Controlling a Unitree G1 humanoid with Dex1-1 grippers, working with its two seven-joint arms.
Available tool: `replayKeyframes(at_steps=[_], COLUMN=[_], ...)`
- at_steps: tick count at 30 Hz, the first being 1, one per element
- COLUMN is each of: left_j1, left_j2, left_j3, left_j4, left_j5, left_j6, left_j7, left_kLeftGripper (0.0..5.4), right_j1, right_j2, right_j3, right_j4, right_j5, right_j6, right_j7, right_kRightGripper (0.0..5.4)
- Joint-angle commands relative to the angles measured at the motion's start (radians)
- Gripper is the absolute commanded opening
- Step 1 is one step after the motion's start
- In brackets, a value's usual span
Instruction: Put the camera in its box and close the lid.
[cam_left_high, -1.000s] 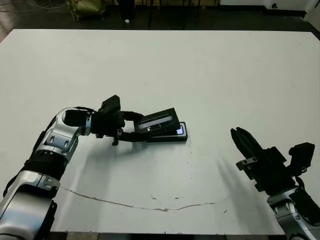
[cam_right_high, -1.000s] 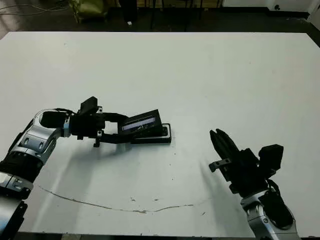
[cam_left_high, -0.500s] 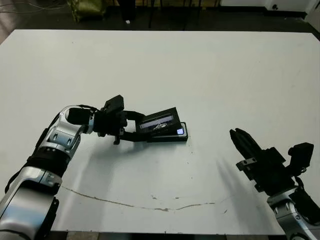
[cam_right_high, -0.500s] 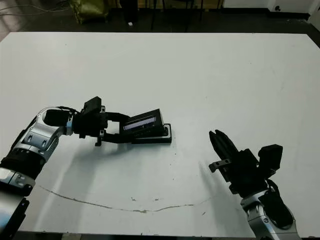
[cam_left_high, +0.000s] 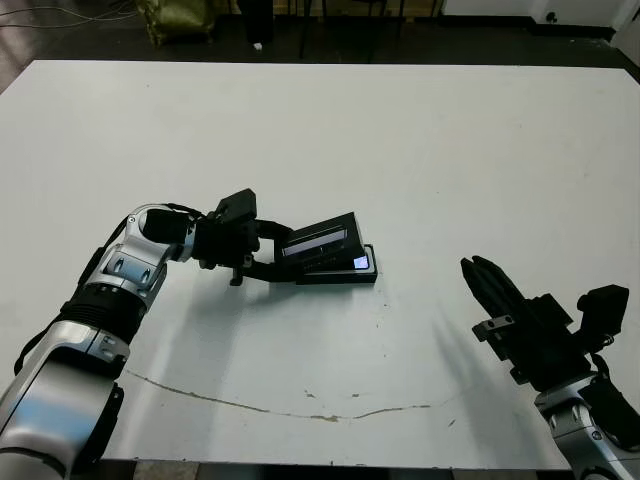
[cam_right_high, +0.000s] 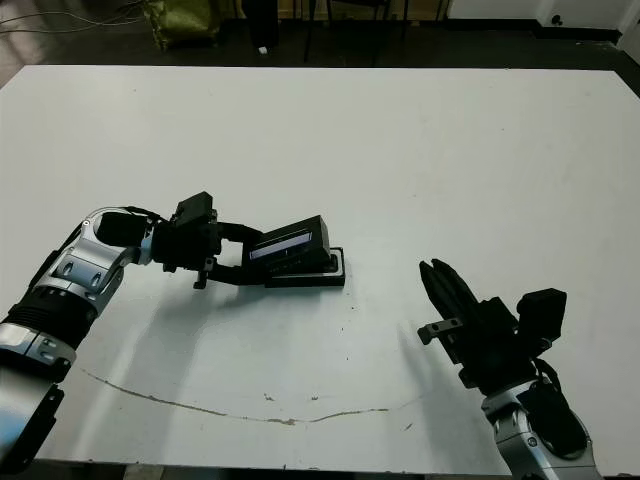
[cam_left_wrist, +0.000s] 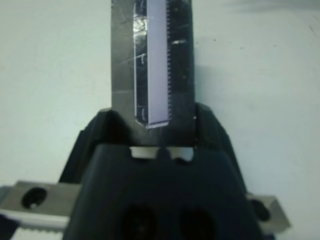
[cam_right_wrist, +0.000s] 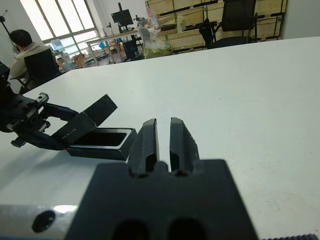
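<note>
Black lid was pinched by the left gripper, tilted over the box near table centre. Camera's bluish screen showed inside. Risk: off-square descent jams lid or shoves box toward 3 o'clock. Right gripper idled, fingers pressed together.

Black lid with pale glossy window strip, black box, white table

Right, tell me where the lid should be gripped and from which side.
Grip the lid by its near short end, coming from the robot's left, across its width, by its two long side edges, as the left gripper does now. It is a flat slab tilted over the box, so its far end stays free to lower.
</note>
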Motion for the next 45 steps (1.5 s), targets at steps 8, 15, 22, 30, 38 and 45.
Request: replayKeyframes(at_steps=[8,15,22,30,38,45], left_j1=[0.028,0.041,0.046,0.04,0.034,0.031], left_j2=[-0.035,-0.003,0.042,0.082,0.065,0.044], left_j3=[-0.021,-0.019,-0.014,-0.014,-0.02,-0.019], left_j4=[-0.019,-0.091,-0.159,-0.192,-0.16,-0.127], left_j5=[0.032,0.02,0.015,0.029,0.041,0.041], left_j6=[0.072,0.126,0.172,0.204,0.193,0.166], left_j7=[0.014,-0.015,-0.05,-0.052,-0.029,-0.032], left_kLeftGripper=[2.21,2.21,2.21,2.21,2.21,2.21], right_j1=[0.009,0.012,0.015,0.013,0.016,0.017], right_j2=[-0.002,-0.003,0.0,0.014,0.008,0.004], right_j3=[-0.002,-0.002,0.003,0.004,0.006,0.005], right_j4=[0.033,0.02,0.026,0.042,0.046,0.044], right_j5=[-0.014,-0.015,-0.021,-0.012,-0.028,-0.02], right_j6=[-0.018,-0.01,-0.018,-0.039,-0.048,-0.033], right_j7=[0.016,0.009,0.003,0.021,0.021,0.012], right_kRightGripper=[0.0,0.0,0.0,0.0,0.0,0.0])
